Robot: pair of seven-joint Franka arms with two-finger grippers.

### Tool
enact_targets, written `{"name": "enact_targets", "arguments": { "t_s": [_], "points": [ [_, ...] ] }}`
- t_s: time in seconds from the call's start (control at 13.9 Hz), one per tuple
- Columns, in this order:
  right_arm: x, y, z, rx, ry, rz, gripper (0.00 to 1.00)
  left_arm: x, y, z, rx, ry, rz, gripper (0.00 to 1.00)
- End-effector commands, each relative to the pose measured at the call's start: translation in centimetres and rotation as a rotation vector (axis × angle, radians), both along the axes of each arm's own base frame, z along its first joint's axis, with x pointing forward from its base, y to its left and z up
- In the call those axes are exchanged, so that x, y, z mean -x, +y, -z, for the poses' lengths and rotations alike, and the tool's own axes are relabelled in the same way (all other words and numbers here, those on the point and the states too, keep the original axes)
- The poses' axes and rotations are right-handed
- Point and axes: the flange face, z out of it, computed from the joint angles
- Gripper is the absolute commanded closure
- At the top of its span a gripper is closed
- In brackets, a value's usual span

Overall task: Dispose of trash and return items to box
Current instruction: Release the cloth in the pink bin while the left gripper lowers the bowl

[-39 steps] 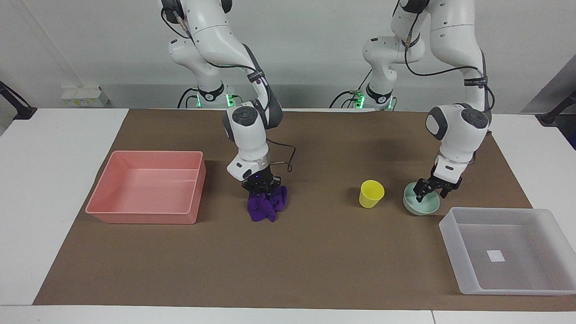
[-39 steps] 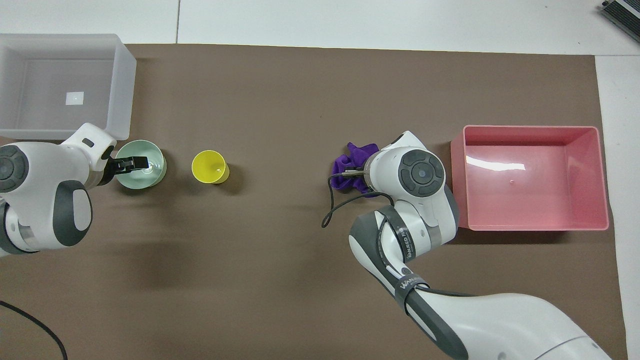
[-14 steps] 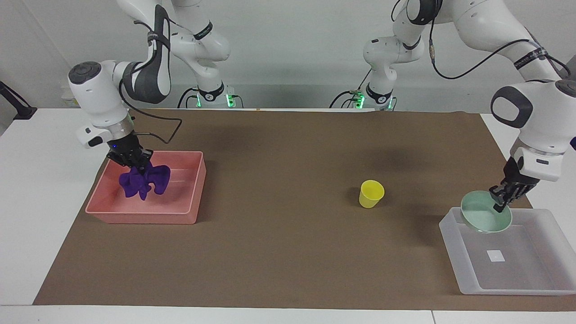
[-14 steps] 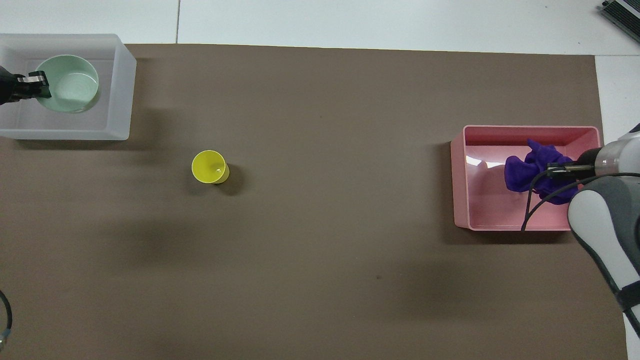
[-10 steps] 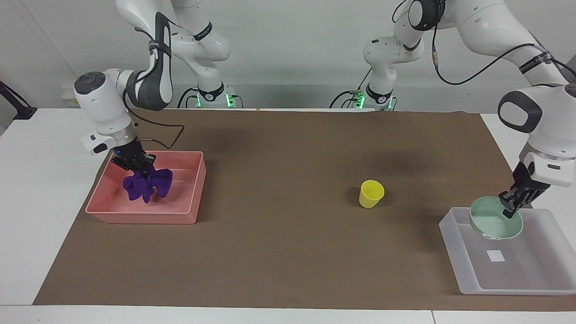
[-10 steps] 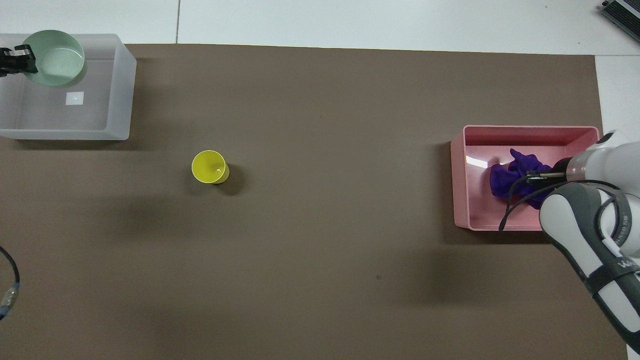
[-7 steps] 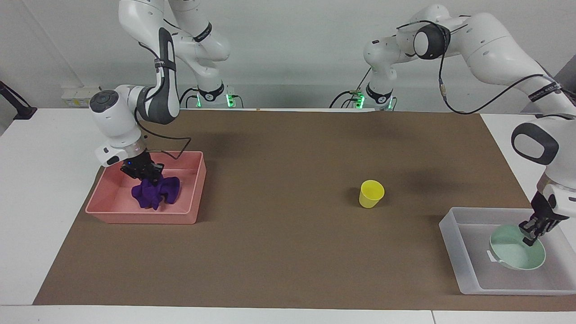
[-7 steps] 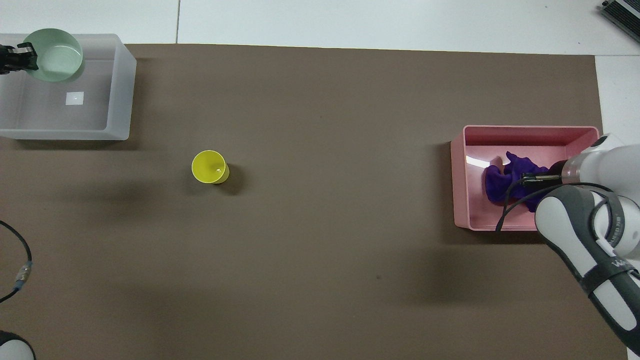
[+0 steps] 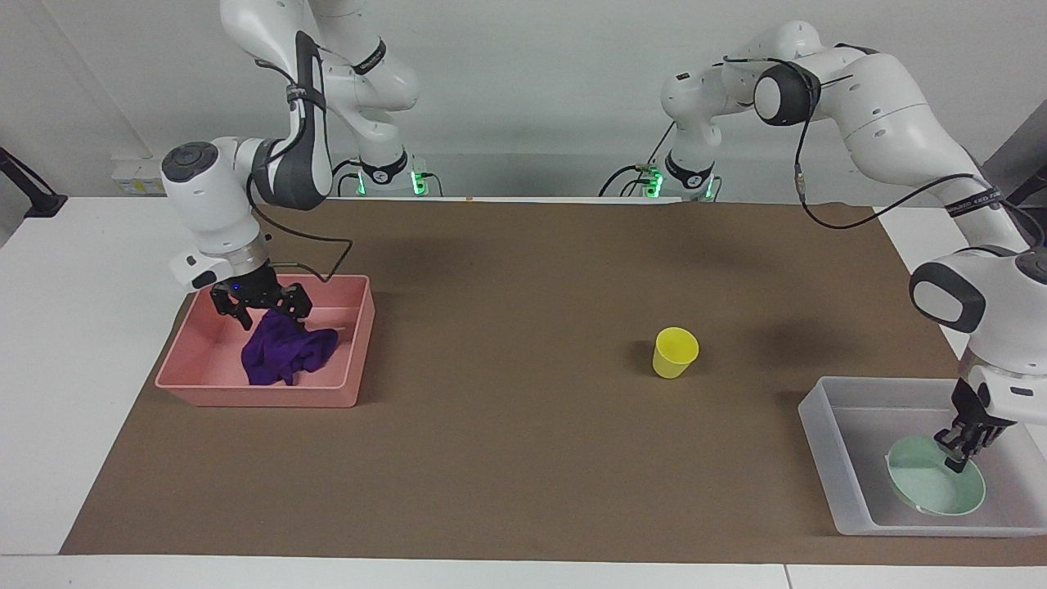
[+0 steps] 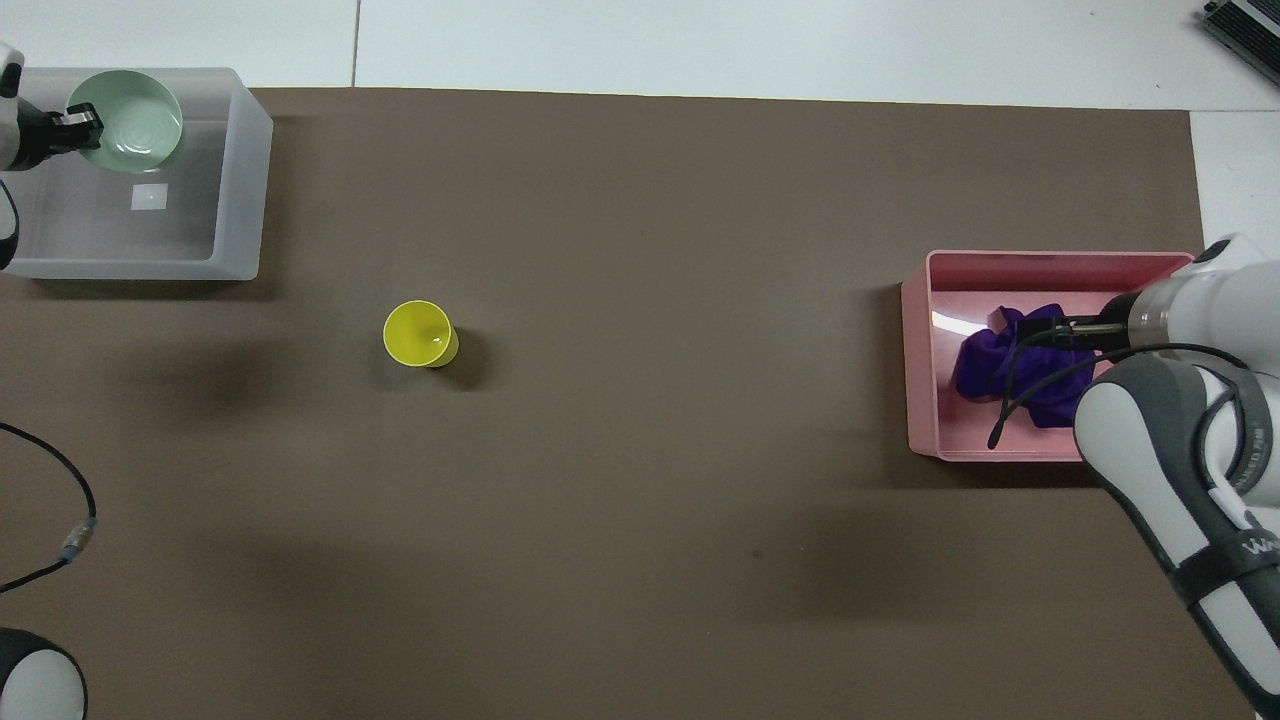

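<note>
The purple rag, the trash, lies crumpled on the floor of the pink bin. Just above it my right gripper stands open, holding nothing. The mint-green bowl is held up off the floor of the translucent box, in the part farthest from the robots. My left gripper is shut on its rim. The yellow cup stands upright on the brown mat, between bin and box and closer to the box.
A small white label shows on the box floor beside the bowl. The pink bin stands at the right arm's end of the mat, the box at the left arm's end. A loose black cable hangs by the left arm.
The right gripper carried the rag into the pink bin and opened; the rag now lies loose on the bin floor. The left gripper carried the bowl into the box.
</note>
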Motion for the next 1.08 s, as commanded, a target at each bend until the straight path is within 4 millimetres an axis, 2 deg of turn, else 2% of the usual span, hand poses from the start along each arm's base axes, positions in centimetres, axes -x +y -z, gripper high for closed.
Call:
{"name": "enact_targets", "arguments": {
  "t_s": [0.0,0.14,0.29,0.43,0.58,0.65,0.72,0.79,0.94,1.01],
  "points": [
    [0.1,3.6,-3.9,-0.007,0.01,0.041,0.0,2.8,0.8,1.2,-0.019,0.021,-0.022,1.0],
    [0.5,4.9,-8.1,-0.009,0.015,0.06,0.0,3.6,0.7,1.8,-0.016,0.028,-0.021,1.0],
    [0.7,4.5,-12.6,-0.009,0.03,0.067,0.0,3.6,0.7,1.5,-0.011,0.044,-0.02,1.0],
    [1.3,3.4,-17.3,-0.01,0.058,0.084,0.0,3.0,0.2,-0.2,-0.002,0.066,-0.014,1.0],
    [2.3,3.0,-20.5,-0.012,0.081,0.094,0.0,3.1,0.2,-0.9,0.0,0.088,-0.011,1.0],
    [2.8,2.7,-21.7,-0.011,0.096,0.099,0.0,3.2,-0.4,-2.2,0.004,0.084,-0.004,0.97],
    [3.5,1.9,-22.9,-0.015,0.103,0.113,0.0,3.4,-0.7,-2.7,0.01,0.101,-0.002,0.73],
    [4.2,1.4,-24.0,-0.014,0.089,0.117,0.0,3.7,-1.1,-3.6,0.014,0.113,0.002,0.53],
    [4.9,1.1,-24.2,-0.015,0.115,0.099,0.0,4.4,-1.4,-5.8,0.023,0.124,0.006,0.37],
    [5.0,1.1,-24.1,-0.017,0.115,0.1,0.0,4.7,-1.9,-6.6,0.031,0.139,0.009,0.37]
  ]
}}
